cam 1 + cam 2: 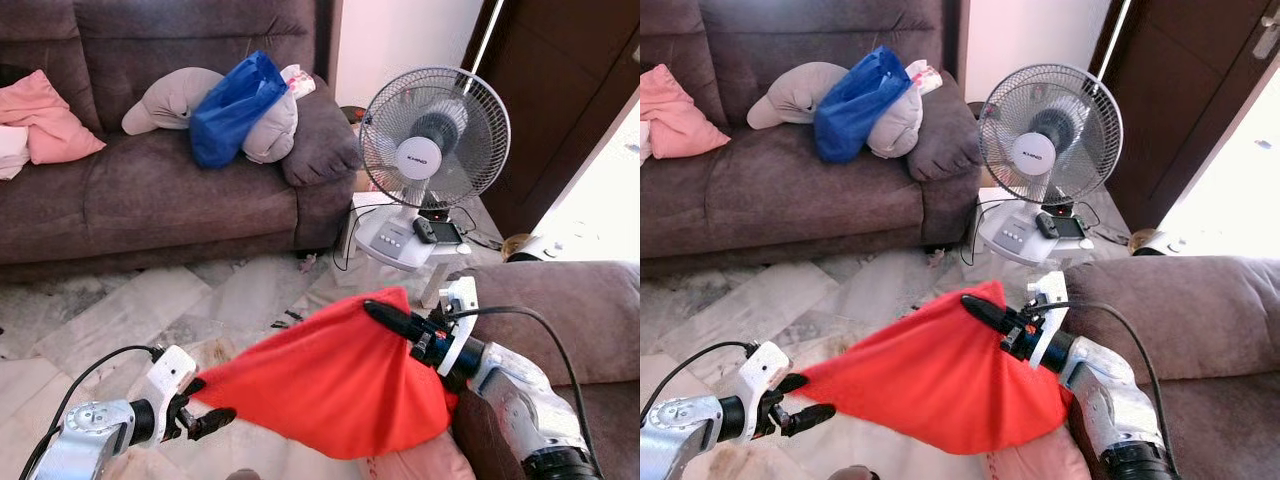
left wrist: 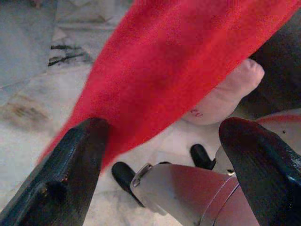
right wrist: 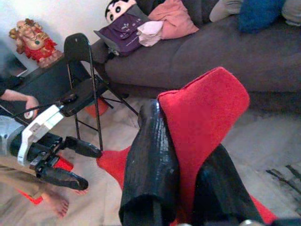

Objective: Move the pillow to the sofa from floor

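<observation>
A red pillow (image 1: 340,385) hangs above the marble floor, stretched between my two grippers. My right gripper (image 1: 378,312) is shut on its upper right corner; the right wrist view has the red fabric pinched between the black fingers (image 3: 150,155). My left gripper (image 1: 208,403) is at the pillow's lower left corner, fingers spread, and the corner lies between them against one finger (image 2: 80,155). The brown sofa (image 1: 150,190) stands across the floor ahead, its middle seat bare.
On the sofa lie a pink cushion (image 1: 40,115), a grey pillow (image 1: 170,95) and a blue bag (image 1: 235,105). A standing fan (image 1: 433,140) is ahead right, a brown armchair (image 1: 570,320) at right, a pink pillow (image 1: 420,462) below. A folding chair (image 3: 87,80) and a person's foot (image 3: 54,202) are nearby.
</observation>
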`<state>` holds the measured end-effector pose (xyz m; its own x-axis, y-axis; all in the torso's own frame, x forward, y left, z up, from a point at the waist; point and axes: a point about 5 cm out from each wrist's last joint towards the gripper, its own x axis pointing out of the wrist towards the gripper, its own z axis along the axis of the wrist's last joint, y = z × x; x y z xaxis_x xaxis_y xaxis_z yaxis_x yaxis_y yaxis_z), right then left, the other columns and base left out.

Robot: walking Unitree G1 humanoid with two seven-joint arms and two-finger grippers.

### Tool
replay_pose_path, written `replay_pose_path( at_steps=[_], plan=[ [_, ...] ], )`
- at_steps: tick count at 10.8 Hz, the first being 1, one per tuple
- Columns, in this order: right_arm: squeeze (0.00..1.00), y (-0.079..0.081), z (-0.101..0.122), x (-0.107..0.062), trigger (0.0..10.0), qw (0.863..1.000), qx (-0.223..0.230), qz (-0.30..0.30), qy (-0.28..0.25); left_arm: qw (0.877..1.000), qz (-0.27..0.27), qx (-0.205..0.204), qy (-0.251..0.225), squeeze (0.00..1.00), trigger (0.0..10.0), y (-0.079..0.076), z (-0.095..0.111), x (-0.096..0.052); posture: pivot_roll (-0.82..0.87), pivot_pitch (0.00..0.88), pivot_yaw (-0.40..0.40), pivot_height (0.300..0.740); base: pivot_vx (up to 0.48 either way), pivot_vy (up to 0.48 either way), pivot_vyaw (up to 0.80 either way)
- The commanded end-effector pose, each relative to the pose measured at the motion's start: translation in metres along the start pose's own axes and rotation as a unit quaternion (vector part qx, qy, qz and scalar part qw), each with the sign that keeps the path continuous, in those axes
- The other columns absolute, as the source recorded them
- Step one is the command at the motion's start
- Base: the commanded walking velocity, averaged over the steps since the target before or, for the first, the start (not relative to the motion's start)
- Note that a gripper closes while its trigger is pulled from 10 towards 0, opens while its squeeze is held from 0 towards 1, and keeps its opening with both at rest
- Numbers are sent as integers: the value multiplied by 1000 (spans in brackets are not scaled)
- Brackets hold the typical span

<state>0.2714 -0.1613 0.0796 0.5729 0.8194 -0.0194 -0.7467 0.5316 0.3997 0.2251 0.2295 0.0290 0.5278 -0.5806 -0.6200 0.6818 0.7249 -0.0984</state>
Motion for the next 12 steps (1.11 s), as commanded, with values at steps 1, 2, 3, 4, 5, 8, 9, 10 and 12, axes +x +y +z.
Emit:
replay_pose_path(
  at_steps=[1, 2, 3, 4, 5, 8, 9, 10, 12],
  plan=[
    [0, 4, 21, 0, 10000, 999, -32, 23, -30, 1000, 8, 26, 13, 0, 10000, 5, 4, -3, 85, 0, -68, 740, 0, 0, 0],
    [0, 5, 20, -1, 10000, 999, -31, 25, -29, 998, 15, 46, 28, 0, 10000, 8, 4, -7, 86, 0, -69, 740, 0, 0, 0],
    [0, 6, 20, -1, 10000, 999, -29, 29, -26, 996, 16, 67, 51, 0, 10000, 10, 2, -11, 88, 0, -69, 740, 0, 0, 0],
    [0, 7, 19, 0, 10000, 999, -28, 30, -25, 996, 11, 67, 58, 0, 10000, 9, 1, -11, 90, 0, -70, 740, 0, 0, 0],
    [0, 7, 20, 0, 10000, 999, -29, 31, -24, 994, 0, 69, 80, 0, 10000, 7, -6, -11, 87, 0, -69, 740, 0, 0, 0],
    [0, 8, 19, -3, 10000, 999, -28, 32, -21, 983, 32, 128, 124, 0, 10000, 15, -14, -8, 80, 1, -69, 740, 0, 0, 0],
    [0, 8, 19, -3, 10000, 999, -28, 32, -21, 977, 59, 156, 134, 0, 10000, 23, -12, -9, 78, 1, -69, 740, 0, 0, 0],
    [0, 8, 19, -3, 10000, 999, -27, 33, -21, 971, 82, 180, 136, 0, 10000, 28, -8, -9, 78, 2, -69, 740, 0, 0, 0],
    [0, 9, 19, -3, 10000, 999, -28, 35, -19, 969, 104, 194, 109, 0, 10000, 32, 0, -8, 80, 2, -72, 740, 0, 0, 0]
  ],
)
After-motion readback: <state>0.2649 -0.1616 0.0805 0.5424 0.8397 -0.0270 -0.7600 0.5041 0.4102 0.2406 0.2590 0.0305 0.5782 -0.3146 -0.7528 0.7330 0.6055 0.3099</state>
